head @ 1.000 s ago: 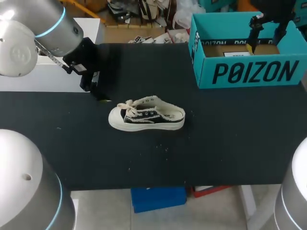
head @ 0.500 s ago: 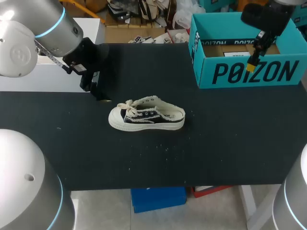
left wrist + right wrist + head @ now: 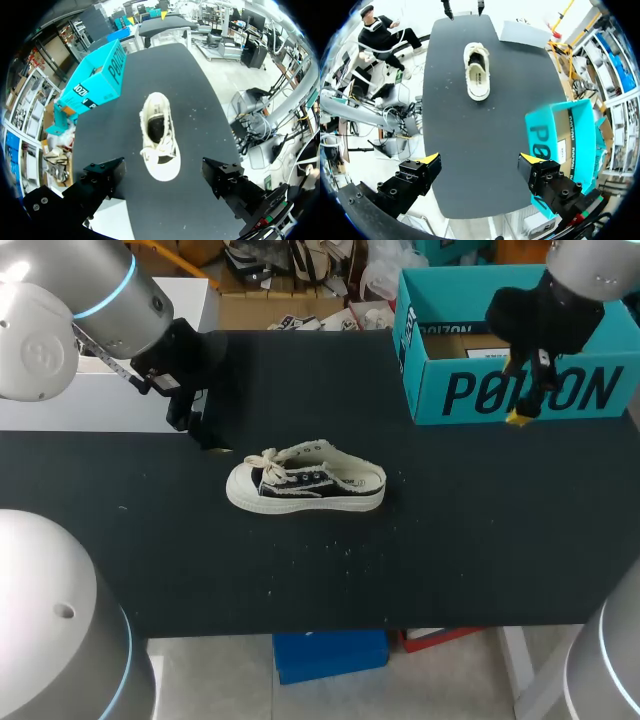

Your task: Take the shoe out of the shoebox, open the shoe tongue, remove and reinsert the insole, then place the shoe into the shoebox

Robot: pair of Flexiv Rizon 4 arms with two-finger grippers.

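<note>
A small black-and-cream shoe (image 3: 305, 485) lies on its sole in the middle of the black table (image 3: 450, 550), toe and laces towards my left arm. The teal shoebox (image 3: 480, 395) stands open at the back right. My left gripper (image 3: 205, 432) hangs open just behind and left of the toe. In the left wrist view the shoe (image 3: 159, 135) lies straight ahead of that gripper (image 3: 163, 169). My right gripper (image 3: 530, 408) is open above the box's front wall. In the right wrist view the gripper (image 3: 480, 160) holds nothing, with the shoe (image 3: 476, 70) far ahead and the box (image 3: 572, 135) beside it.
A white block (image 3: 95, 400) stands at the table's left rear, close behind my left arm. The table's front edge (image 3: 350, 625) runs below the shoe. Bare table lies between the shoe and the shoebox.
My right gripper has come out from over the shoebox, forward and left across its front wall. The left arm and the shoe have not moved.
</note>
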